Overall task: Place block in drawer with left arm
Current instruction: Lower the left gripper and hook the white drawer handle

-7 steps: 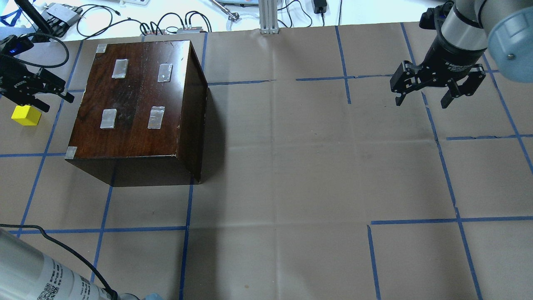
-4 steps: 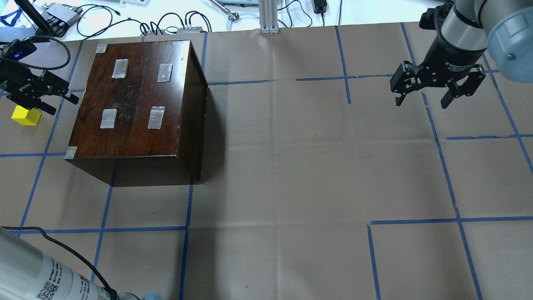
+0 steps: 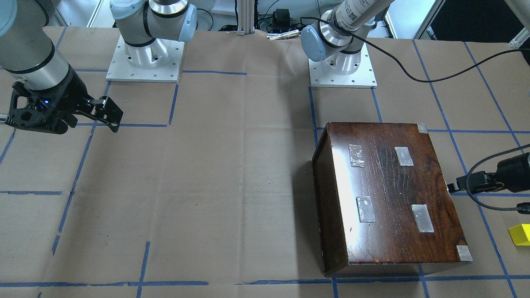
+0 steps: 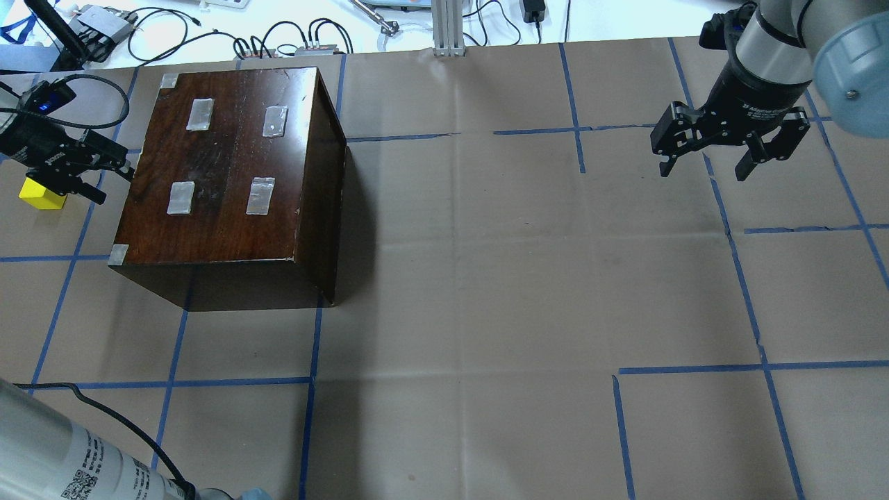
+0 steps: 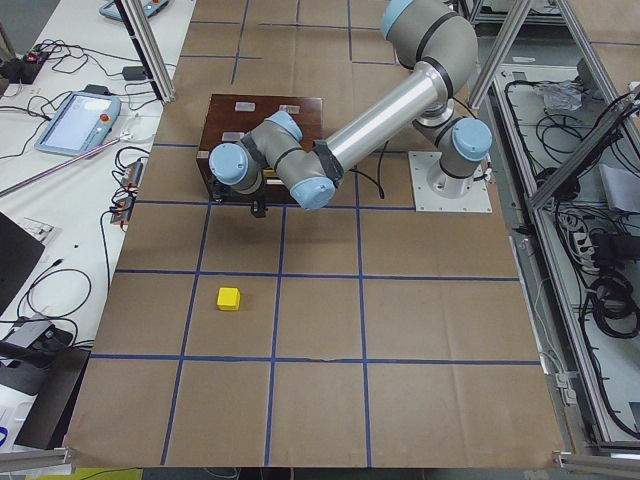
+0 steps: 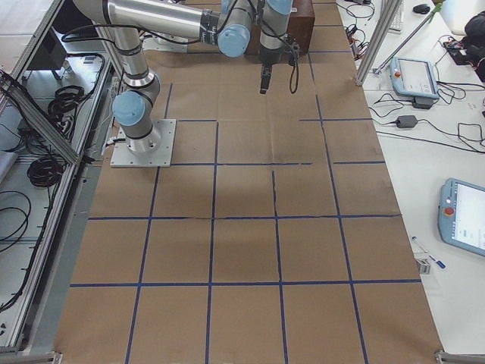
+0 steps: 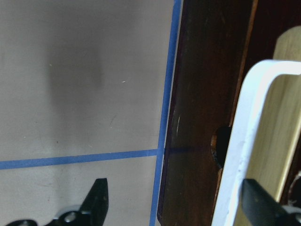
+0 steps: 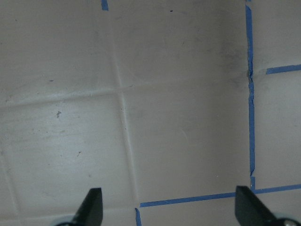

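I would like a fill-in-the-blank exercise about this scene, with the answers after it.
The block is ____ in colour. The right gripper is ____ over the table. The left gripper, open beside the box, holds ____. The tape lines on the table are ____.
Missing words: yellow; open; nothing; blue.

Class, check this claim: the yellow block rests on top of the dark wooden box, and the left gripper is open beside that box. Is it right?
Not quite. The block lies on the table, apart from the box, not on top of it; the exterior left view shows this. The left gripper is open beside that box.
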### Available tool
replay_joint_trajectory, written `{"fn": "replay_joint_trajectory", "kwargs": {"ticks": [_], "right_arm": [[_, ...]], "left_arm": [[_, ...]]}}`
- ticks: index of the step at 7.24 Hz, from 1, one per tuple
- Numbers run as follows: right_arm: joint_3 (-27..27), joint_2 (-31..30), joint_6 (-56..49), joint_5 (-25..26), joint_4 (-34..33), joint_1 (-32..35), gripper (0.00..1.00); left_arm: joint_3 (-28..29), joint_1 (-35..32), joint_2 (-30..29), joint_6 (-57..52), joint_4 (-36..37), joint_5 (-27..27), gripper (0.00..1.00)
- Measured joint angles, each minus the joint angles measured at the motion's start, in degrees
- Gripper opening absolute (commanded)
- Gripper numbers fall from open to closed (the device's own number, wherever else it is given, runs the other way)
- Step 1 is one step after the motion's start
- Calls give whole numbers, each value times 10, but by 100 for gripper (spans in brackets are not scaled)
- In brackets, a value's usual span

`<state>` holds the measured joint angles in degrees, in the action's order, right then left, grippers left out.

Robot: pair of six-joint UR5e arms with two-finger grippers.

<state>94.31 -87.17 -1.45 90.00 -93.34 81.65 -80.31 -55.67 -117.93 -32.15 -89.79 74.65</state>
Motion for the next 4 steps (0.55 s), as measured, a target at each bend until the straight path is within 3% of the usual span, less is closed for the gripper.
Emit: {"fn": "replay_joint_trajectory", "kwargs": {"ticks": [4], "right_arm": [[0,0,0,0,0,0,100]], "left_arm": [[-2,-3,2,0,1,-6,99]]}}
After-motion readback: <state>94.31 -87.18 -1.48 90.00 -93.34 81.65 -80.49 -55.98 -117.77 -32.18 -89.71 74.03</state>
